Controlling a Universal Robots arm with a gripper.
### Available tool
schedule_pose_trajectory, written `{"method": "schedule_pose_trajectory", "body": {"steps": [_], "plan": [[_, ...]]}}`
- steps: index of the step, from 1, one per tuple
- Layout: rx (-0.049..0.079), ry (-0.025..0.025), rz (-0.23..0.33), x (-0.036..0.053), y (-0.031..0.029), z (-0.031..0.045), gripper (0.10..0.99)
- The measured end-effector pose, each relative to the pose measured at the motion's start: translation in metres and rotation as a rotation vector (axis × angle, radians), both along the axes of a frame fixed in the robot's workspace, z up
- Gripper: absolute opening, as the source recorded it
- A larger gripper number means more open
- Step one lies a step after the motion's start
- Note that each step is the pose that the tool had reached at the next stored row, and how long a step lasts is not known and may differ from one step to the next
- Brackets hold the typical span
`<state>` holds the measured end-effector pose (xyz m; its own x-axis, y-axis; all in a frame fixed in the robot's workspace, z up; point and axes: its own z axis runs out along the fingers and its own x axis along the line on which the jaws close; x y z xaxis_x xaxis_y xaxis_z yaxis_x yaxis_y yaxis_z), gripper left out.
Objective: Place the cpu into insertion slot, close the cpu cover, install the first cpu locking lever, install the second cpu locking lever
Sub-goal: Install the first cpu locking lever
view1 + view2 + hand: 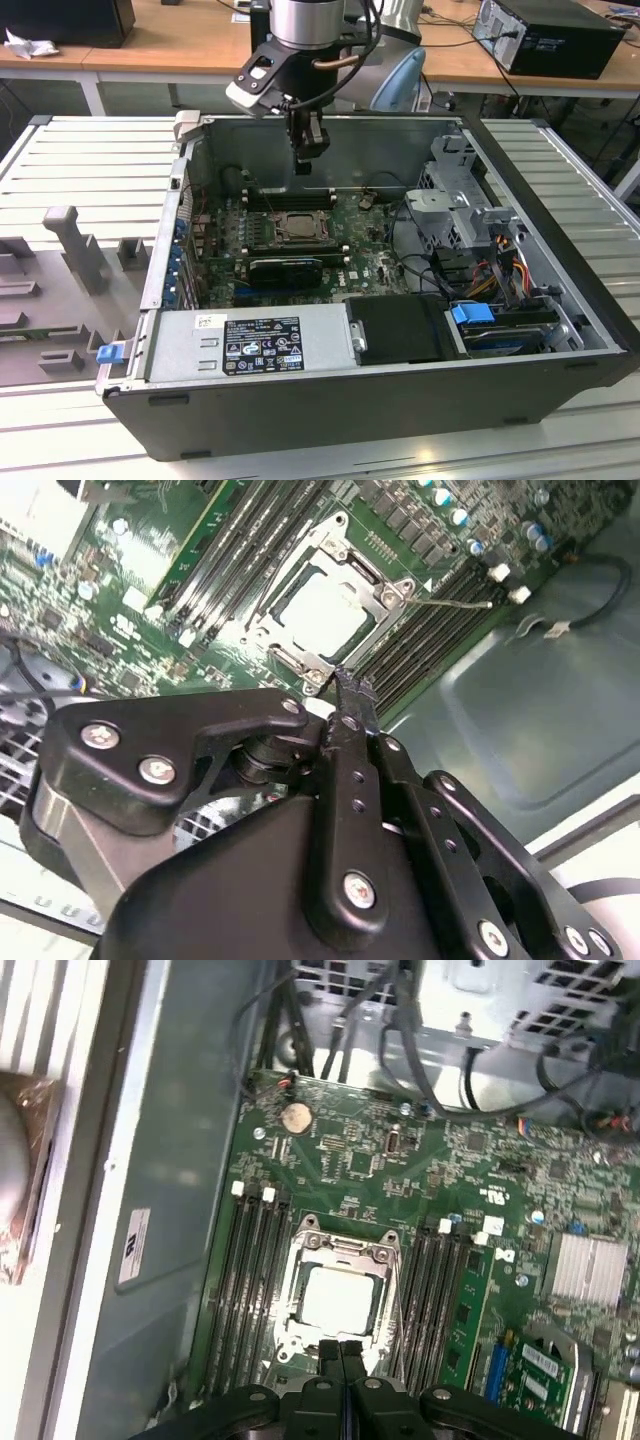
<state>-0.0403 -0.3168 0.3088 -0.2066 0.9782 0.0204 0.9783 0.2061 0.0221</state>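
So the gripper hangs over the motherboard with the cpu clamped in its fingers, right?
No. The gripper does hang over the motherboard, but its shut fingers hold nothing; the cpu lies in the insertion slot, as the first wrist view shows.

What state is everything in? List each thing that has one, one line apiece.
cpu: seated in the insertion slot, metal top up.
insertion slot: filled by the cpu.
cpu cover: lowered flat, framing the cpu.
tool: shut, holding nothing, hanging above the slot's edge.
computer case: lying on its side, open, side panel off.
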Motion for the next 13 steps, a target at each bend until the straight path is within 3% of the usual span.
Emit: {"method": "schedule_pose_trajectory", "body": {"steps": [13], "plan": [[0.000, 0.0000, 0.209, 0.0000, 0.0000, -0.0002, 0.106]]}}
